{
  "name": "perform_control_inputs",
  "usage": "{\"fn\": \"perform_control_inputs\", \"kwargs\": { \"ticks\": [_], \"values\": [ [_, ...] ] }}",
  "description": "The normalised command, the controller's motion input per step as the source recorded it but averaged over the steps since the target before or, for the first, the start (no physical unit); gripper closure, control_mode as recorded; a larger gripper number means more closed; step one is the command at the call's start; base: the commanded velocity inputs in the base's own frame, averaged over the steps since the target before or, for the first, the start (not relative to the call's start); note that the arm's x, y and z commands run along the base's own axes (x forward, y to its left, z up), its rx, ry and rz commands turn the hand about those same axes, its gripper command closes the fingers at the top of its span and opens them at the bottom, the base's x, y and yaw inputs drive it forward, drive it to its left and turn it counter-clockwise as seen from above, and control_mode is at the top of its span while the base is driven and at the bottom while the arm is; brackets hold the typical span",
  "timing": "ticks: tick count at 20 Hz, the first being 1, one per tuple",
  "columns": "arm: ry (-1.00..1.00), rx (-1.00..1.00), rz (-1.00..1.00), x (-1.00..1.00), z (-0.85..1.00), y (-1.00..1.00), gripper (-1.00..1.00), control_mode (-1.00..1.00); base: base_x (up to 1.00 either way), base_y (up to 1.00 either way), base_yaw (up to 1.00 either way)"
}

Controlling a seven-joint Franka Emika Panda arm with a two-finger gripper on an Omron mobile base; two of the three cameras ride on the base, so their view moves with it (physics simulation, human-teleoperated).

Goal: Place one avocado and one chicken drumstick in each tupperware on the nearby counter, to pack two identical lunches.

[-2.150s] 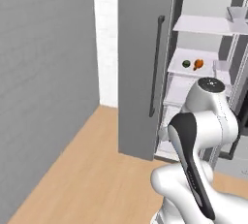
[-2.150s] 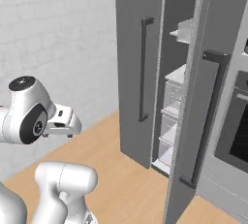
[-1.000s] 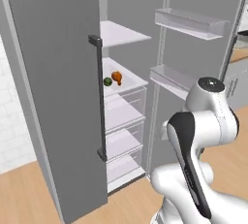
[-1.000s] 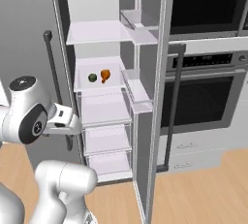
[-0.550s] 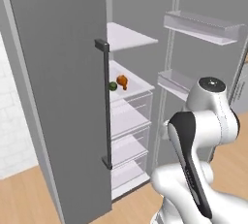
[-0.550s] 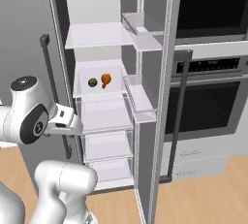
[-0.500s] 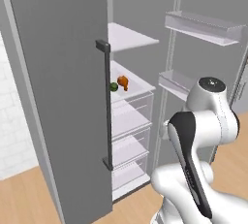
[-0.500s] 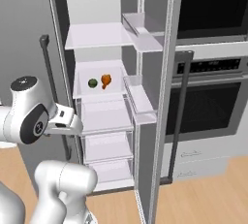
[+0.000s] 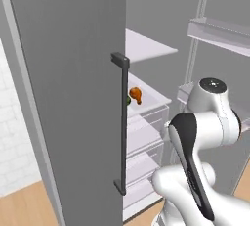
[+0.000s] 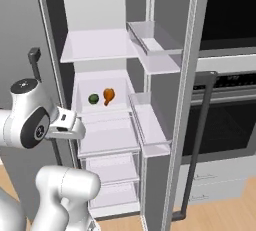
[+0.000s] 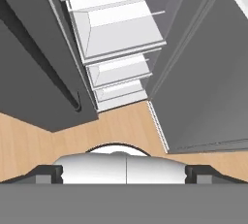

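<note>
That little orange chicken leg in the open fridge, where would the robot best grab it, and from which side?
Probably across the plump upper end of the chicken drumstick, coming straight in from the fridge's open front. It lies on the middle shelf with its thin bone end lower, and the avocado sits close on one side, so the thick part away from it offers the roomiest hold. The pincer stands open.

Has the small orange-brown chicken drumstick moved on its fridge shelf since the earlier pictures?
No. The orange-brown chicken drumstick still lies right of the dark green avocado on the same white shelf; the camera moved.
</note>
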Motion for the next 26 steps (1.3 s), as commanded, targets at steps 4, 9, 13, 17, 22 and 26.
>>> {"fn": "perform_control_inputs", "kwargs": {
  "ticks": [4,9,13,17,22,26],
  "values": [
    [0.00,0.00,0.00,0.00,0.00,0.00,-1.00,1.00,0.62,-0.25,0.00],
    [0.00,0.00,0.00,0.00,0.00,0.00,-1.00,1.00,0.38,-0.09,0.00],
    [0.00,0.00,0.00,0.00,0.00,0.00,-1.00,1.00,0.16,0.00,0.00],
    [0.00,0.00,0.00,0.00,0.00,0.00,-1.00,1.00,0.02,0.00,0.00],
    [-0.03,0.00,0.00,0.00,0.00,0.00,-1.00,-1.00,0.00,0.00,0.00],
    [-0.28,0.04,0.00,0.43,0.00,0.08,-1.00,-1.00,0.00,0.00,0.00]
  ]
}}
